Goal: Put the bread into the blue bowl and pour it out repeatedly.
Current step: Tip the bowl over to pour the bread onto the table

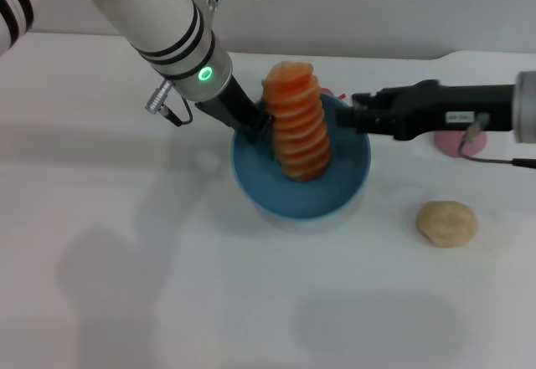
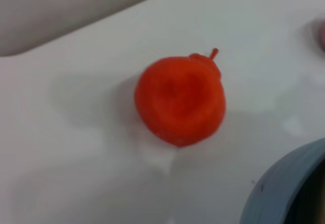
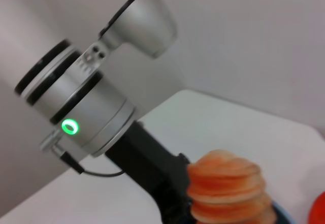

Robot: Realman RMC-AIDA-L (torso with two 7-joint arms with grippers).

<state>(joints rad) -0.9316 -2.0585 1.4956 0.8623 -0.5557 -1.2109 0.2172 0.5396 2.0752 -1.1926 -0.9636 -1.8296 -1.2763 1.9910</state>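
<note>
The blue bowl (image 1: 293, 206) sits mid-table in the head view, and its rim (image 2: 284, 188) edges into the left wrist view. The bread (image 1: 297, 126) stands on end inside it, ridged orange-and-cream face toward me, its top well above the rim. My left gripper (image 1: 260, 126) reaches down at the bowl's left side and is shut beside the bread's lower left edge. My right gripper (image 1: 345, 118) comes in level from the right and is open above the bowl's right rim. The right wrist view shows the bread (image 3: 228, 188) beside the left gripper (image 3: 172, 203).
A red-orange fruit (image 2: 180, 99) with a stem lies on the table just beyond the bowl. A small round beige lump (image 1: 448, 222) rests to the bowl's right. A pink object (image 1: 459, 141) sits behind the right arm. The table's far edge runs close behind.
</note>
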